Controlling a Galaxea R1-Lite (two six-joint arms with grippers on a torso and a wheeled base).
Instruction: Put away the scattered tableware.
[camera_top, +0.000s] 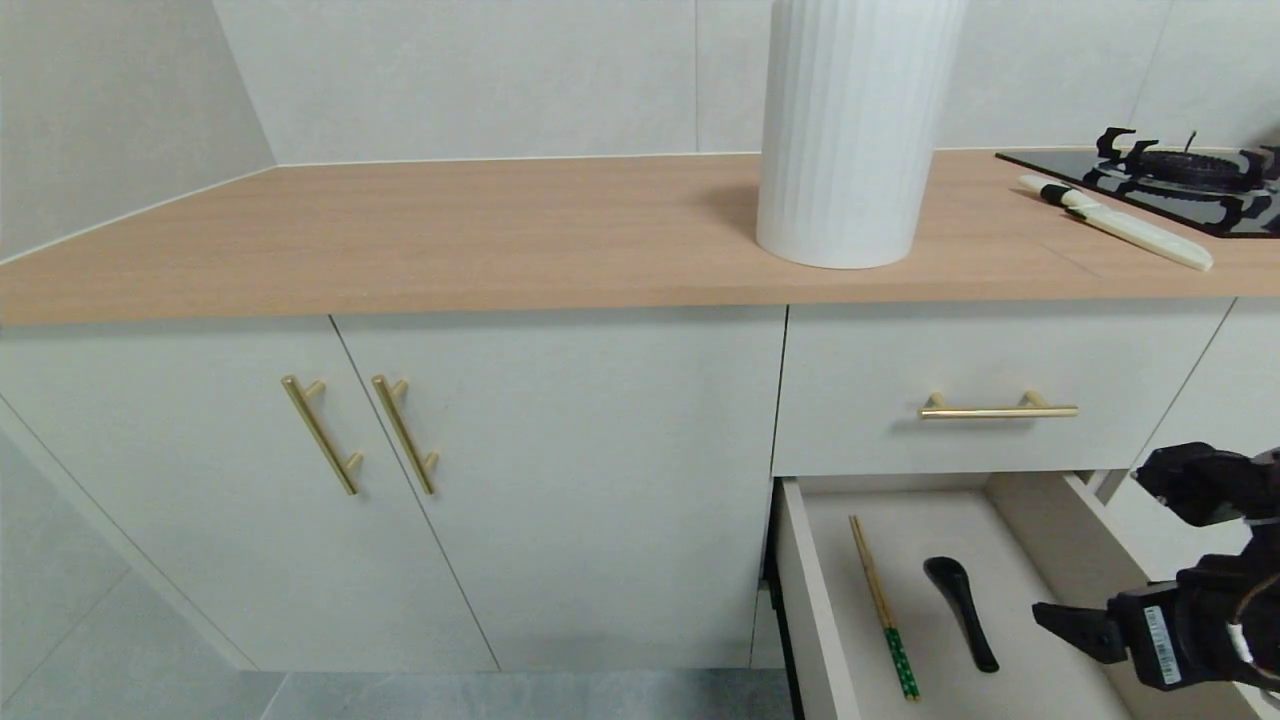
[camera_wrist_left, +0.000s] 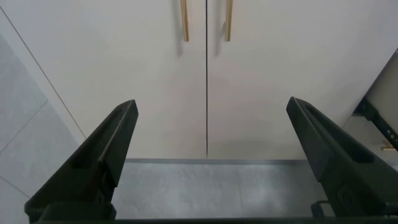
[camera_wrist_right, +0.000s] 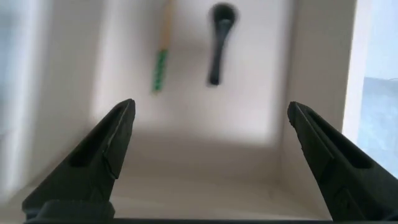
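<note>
The right gripper (camera_wrist_right: 210, 106) is holding its fingers (camera_wrist_right: 102, 155) wide apart with nothing between them, hanging over the front right part of the open drawer (camera_top: 800, 590). The black spoon (camera_wrist_right: 217, 37) is lying on the drawer floor beyond the fingertips, not touching them. The chopsticks (camera_wrist_right: 161, 53) are lying farther to the gripper's left. Both are pointing lengthwise along the drawer, side by side but apart. The chopsticks are pale wood with green patterned ends, and the spoon is glossy with a rounded bowl. The drawer is a plain, smooth, pale box.

The left gripper (camera_wrist_left: 211, 102) is also keeping its fingers (camera_wrist_left: 102, 155) spread and empty. It is facing the pale double doors (camera_wrist_left: 205, 81) low down near the grey floor (camera_wrist_left: 211, 186), below their slim gold handles (camera_wrist_left: 184, 22).

Above, on the wood-grain table (camera_top: 450, 230), a cream knife (camera_top: 1120, 225) with a dark band is lying just beside the black hob (camera_top: 1180, 180). A tall white ribbed cylinder (camera_top: 850, 130) is standing upright to its left, well apart.
</note>
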